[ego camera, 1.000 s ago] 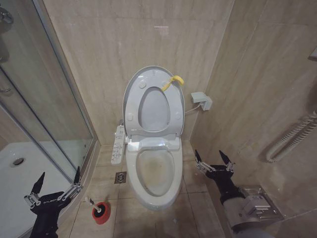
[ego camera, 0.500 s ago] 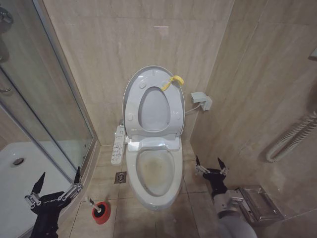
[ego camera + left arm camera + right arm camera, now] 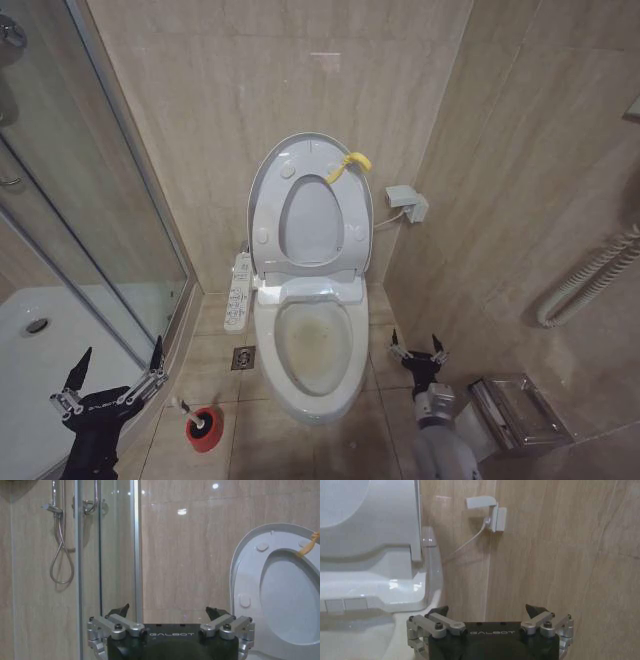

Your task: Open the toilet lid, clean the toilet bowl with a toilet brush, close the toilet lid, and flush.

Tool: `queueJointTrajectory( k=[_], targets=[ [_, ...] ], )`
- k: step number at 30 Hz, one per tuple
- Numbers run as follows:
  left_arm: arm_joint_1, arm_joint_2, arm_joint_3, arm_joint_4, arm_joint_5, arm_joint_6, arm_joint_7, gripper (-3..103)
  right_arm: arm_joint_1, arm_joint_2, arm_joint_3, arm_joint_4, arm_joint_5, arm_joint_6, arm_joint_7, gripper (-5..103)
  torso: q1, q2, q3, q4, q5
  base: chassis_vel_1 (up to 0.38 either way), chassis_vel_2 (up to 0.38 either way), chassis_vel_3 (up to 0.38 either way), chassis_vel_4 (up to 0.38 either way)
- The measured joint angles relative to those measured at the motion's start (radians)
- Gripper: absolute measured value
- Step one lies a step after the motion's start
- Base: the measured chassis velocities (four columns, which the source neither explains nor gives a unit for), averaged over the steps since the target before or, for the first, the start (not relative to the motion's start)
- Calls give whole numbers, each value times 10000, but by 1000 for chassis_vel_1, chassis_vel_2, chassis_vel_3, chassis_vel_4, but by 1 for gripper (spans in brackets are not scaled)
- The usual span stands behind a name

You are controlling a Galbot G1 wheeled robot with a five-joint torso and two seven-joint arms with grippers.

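The toilet lid point(image 3: 310, 208) is standing upright against the beige tiled wall point(image 3: 200, 100), its yellow pull tab point(image 3: 349, 165) sticking out near the top on the right, and the white seat ring point(image 3: 312, 220) is leaning up against it. Below, the toilet bowl point(image 3: 313, 350) is lying open, its inside showing brownish stains. The toilet brush point(image 3: 203, 424) is sitting in its round red holder on the floor tiles point(image 3: 260, 430), to the left of the bowl's front and just in front of a small square floor drain point(image 3: 243, 358). The left claw point(image 3: 108, 381) is hanging low beside the glass shower door point(image 3: 90, 200), its two fingers spread wide and gripping nothing; the brush is resting just to its right, untouched. The right claw point(image 3: 417, 349) is hovering low on the other side, just beside the bowl's right flank, fingers also parted and empty, pointing toward the back wall. From its wrist camera the right claw point(image 3: 487, 612) is facing the toilet's base and a small white wall socket point(image 3: 492, 515) with a cord running down. A white control panel point(image 3: 238, 290) is mounted along the left of the seat hinge.
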Motion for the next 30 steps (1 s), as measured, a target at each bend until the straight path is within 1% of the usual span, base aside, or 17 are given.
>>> queueJointTrajectory(
  k=[6,9,11,13,14,17,18,21,22,25,26,28,30],
  targets=[
    [-1,0,0,4,0,0,0,100,40,11,7,-62,-16,32,8,100,-1,1,-1,-2,-2,0,0,0,0],
    [-1,0,0,3,0,0,1,100,76,-49,8,295,79,-135,15,100,0,0,0,-3,3,0,0,0,0],
    [-2,0,0,4,0,0,0,100,134,-172,18,989,326,-455,31,100,-1,1,-1,-2,-4,0,0,0,0],
    [-1,0,0,4,-1,-1,0,100,180,-293,21,1649,566,-779,42,100,0,1,-1,-1,-1,0,0,0,0],
    [-1,0,0,4,-1,-1,0,100,180,-293,21,1649,566,-779,42,100,0,1,-1,-1,-1,0,0,0,0],
    [-2,0,0,4,-1,-1,1,100,254,-490,36,2783,976,-1330,72,100,0,0,-1,-1,-1,0,0,0,0],
    [-2,0,0,4,-1,-1,1,100,254,-490,36,2783,976,-1330,72,100,0,0,-1,-1,-1,0,0,0,0],
    [-2,1,0,4,-1,-1,0,100,331,-692,51,3901,1381,-1873,99,100,-1,1,-1,-1,-1,0,0,0,0],
    [-2,1,0,4,-1,-1,0,100,331,-692,51,3901,1381,-1873,99,100,-1,1,-1,-1,-1,0,0,0,0],
    [-2,1,0,4,-1,-1,1,100,404,-878,65,4937,1751,-2380,122,100,-1,1,-1,-1,-1,0,0,0,0],
    [-2,1,0,4,-1,-1,1,100,404,-878,65,4937,1751,-2380,122,100,-1,1,-1,-1,-1,0,0,0,0],
    [-2,0,0,4,-1,-1,1,100,443,-970,73,5474,1944,-2628,132,100,-1,1,-2,-2,-4,0,0,0,0],
    [-2,1,0,4,-1,-1,1,100,444,-976,73,5503,1962,-2655,134,100,-1,1,-2,-2,-2,0,0,0,0]
  ],
)
